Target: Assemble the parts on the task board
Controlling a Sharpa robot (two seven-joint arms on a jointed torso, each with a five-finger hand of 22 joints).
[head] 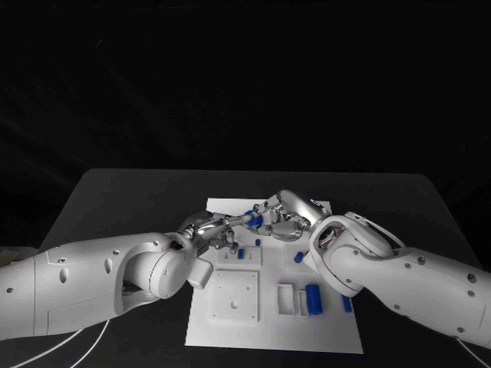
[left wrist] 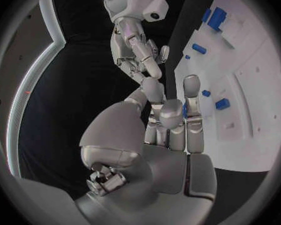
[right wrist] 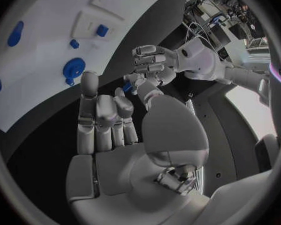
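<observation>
The white task board [head: 270, 330] lies in the middle of the black table. Above its far half my two hands meet. My left hand [head: 210, 231] pinches a small blue part [head: 249, 220] at its fingertips; a sliver of the round blue part [left wrist: 185, 110] on the board shows between its curled fingers. My right hand [head: 287, 218] faces it with fingers curled, and its thumb [right wrist: 147, 91] reaches up to the blue part [right wrist: 130, 88]. Whether the right hand also grips the part is hidden. In the right wrist view the left hand [right wrist: 152, 66] hangs just beyond the part.
On the board lie a blue cylinder [head: 313, 295], a blue piece [head: 346, 303], small blue pegs [head: 298, 257], a white square block [head: 235, 295] and a round blue part [right wrist: 73, 67]. Bare black table [head: 124, 199] surrounds the board.
</observation>
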